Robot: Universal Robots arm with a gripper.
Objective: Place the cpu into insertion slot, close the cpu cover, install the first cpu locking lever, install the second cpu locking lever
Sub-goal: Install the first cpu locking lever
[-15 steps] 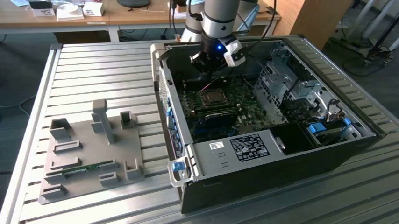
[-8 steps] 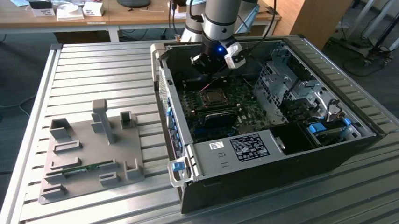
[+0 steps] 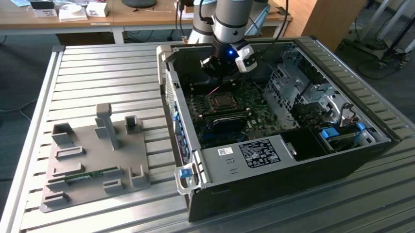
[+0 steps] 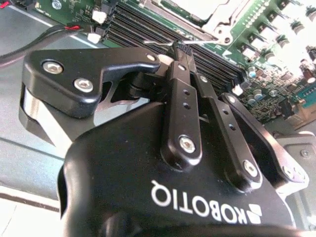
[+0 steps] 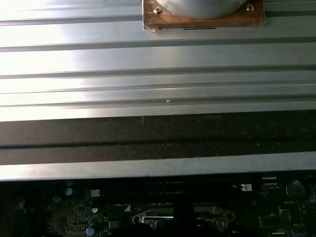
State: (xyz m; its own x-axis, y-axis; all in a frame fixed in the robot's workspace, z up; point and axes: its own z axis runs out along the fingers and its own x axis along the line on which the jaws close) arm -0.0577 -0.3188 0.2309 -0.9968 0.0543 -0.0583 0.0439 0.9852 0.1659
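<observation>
Tool (image 4: 180,48) closed, tips at thin wire lever (image 4: 160,43) beside the cover (image 4: 219,24); lever likely springy, slippery, best pushed near its end.

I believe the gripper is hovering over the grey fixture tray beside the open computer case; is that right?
Not quite: in the exterior view the gripper hangs inside the open computer case, above the motherboard; the grey fixture tray stands beside the case.
</observation>
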